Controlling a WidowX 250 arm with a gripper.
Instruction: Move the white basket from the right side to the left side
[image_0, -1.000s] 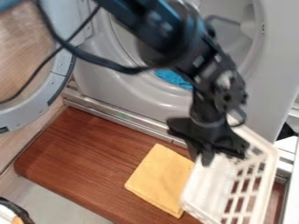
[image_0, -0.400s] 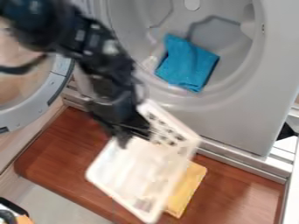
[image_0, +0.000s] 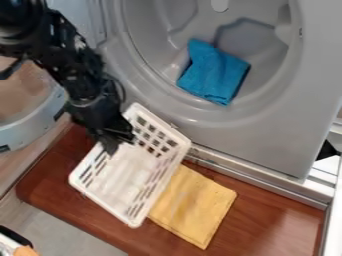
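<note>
My gripper (image_0: 115, 141) is at the left of the work surface, shut on the upper left rim of the white basket (image_0: 127, 172). The basket is tilted over the left-centre part of the brown wooden board, its open side facing the camera. Its lower right side overlaps the left edge of a yellow cloth (image_0: 194, 204). Whether the basket's underside touches the board is hidden.
Behind the board (image_0: 280, 212) stands a grey machine with a round opening (image_0: 153, 95), a blue cloth (image_0: 214, 72) lying inside. Its open door (image_0: 30, 122) is at the left, close to the arm. A metal rail (image_0: 260, 177) runs along the board's back edge.
The gripper and the basket have moved together from the right side to the left, uncovering the board's right part and more of the yellow cloth. The blue cloth has come into full view.
</note>
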